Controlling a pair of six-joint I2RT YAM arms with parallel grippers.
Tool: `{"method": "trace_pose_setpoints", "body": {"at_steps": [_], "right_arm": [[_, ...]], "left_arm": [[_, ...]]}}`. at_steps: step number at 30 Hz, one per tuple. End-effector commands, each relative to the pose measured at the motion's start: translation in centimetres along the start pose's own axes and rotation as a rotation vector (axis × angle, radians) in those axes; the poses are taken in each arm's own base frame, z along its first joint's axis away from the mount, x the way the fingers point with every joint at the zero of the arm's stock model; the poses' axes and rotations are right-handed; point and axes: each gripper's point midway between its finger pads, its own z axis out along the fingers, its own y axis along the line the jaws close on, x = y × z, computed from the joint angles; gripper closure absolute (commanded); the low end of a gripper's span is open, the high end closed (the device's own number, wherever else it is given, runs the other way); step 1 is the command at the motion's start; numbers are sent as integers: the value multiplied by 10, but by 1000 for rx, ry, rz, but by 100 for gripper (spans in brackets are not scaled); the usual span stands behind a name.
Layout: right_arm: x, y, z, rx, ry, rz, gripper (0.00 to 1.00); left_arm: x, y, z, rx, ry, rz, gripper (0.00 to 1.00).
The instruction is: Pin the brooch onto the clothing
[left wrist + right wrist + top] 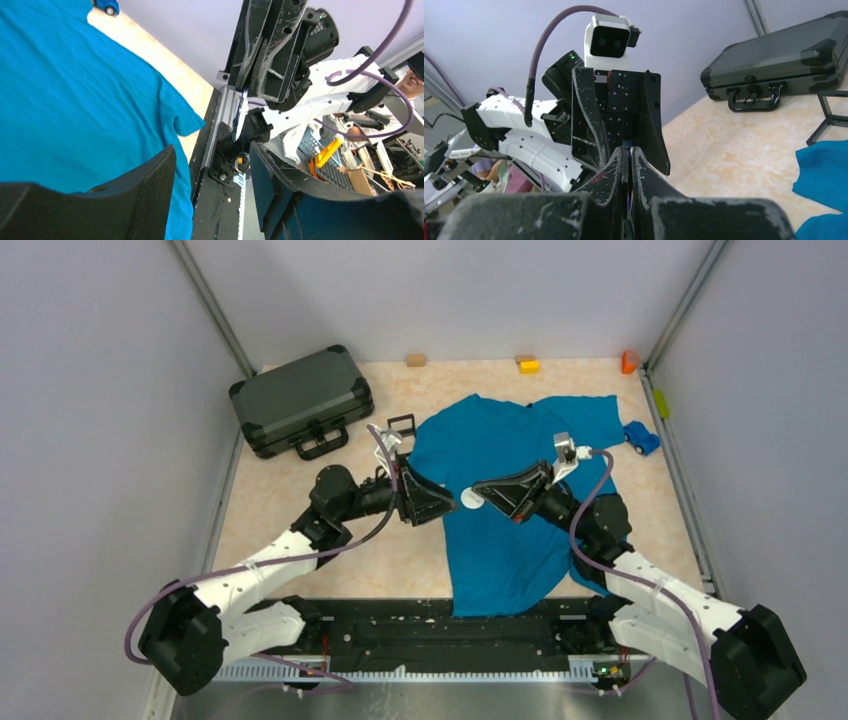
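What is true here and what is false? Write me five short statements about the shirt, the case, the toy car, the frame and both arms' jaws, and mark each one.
1. The case is closed and lies clear of the shirt. True.
2. The toy car stands on the case. False: it stands on the table beside the shirt's far right edge.
3. The left arm has its jaws open. True.
4. The right arm has its jaws wide open and empty. False: they are closed on the brooch, a small disc.
5. The black frame stands between the case and the shirt. True.
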Motion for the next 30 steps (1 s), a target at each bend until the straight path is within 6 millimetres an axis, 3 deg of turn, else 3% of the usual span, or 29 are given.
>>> {"method": "trace_pose_setpoints", "body": {"at_steps": [1,7,12,19,22,24,30], "right_arm": [[-30,15,0,-48,-136,-26,100],[-31,12,-3,-38,-165,-12,100],[-30,13,-3,-46,-165,-1,100],[-27,11,-3,-39,-153,5,100],[-23,9,-1,-33,-130,5,100],[-19,8,2,-28,-81,-11,100],[-10,7,5,2,38,-34,56]], "left_arm": [[-43,-28,6,73,-137,82,41],[-35,-34,19,126,-102,54,43],[-37,-40,27,152,-108,51,54],[-35,-39,35,168,-96,33,80],[-33,-37,36,167,-91,32,100],[-32,-36,35,161,-88,39,100],[-22,-29,31,130,-57,61,100]]}}
